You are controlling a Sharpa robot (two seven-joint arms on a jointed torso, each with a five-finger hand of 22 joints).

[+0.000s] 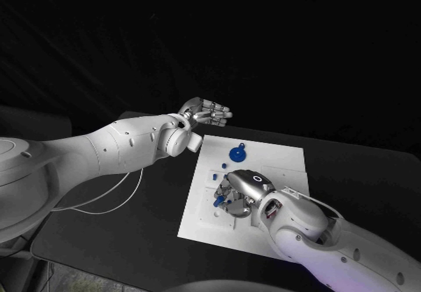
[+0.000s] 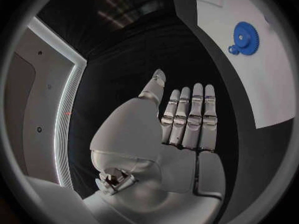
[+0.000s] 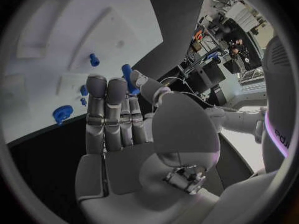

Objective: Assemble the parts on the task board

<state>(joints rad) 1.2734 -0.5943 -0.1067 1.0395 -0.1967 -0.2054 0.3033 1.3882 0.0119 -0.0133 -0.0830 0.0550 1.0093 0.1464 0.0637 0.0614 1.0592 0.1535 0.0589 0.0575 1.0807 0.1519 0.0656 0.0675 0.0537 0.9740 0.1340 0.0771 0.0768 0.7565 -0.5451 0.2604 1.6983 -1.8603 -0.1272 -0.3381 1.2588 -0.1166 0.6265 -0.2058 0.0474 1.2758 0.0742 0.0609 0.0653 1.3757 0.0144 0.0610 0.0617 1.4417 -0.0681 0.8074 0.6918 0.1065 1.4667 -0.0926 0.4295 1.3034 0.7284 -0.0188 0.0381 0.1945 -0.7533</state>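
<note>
The right robot hand [image 1: 235, 196] hovers low over the white task board [image 1: 279, 159] at the centre of the black bench [image 1: 123, 243], its silver fingers [image 3: 106, 109] curled down over the board's near-left area. In the right wrist view, a small blue part [image 3: 127, 77] shows between the thumb and the fingertips and appears to be pinched there — the contact itself is partly hidden by the fingers. Other small blue pieces [image 3: 94, 59] stand or lie on the board beyond that hand, and one sits at the board's left side [image 1: 210, 176] in the head view.

The blue gear [image 1: 238, 153], round with a short handle-like tab, lies flat on the board at about 12 o'clock from the right robot hand, apart from it. It also shows in the left wrist view [image 2: 245, 36], resting alone on the white plate.

The left robot hand [image 1: 207, 114] is raised off the board's far-left corner, at roughly 11 o'clock from the gear — it holds nothing, its fingers [image 2: 190, 117] straight and side by side, thumb set a little apart.
</note>
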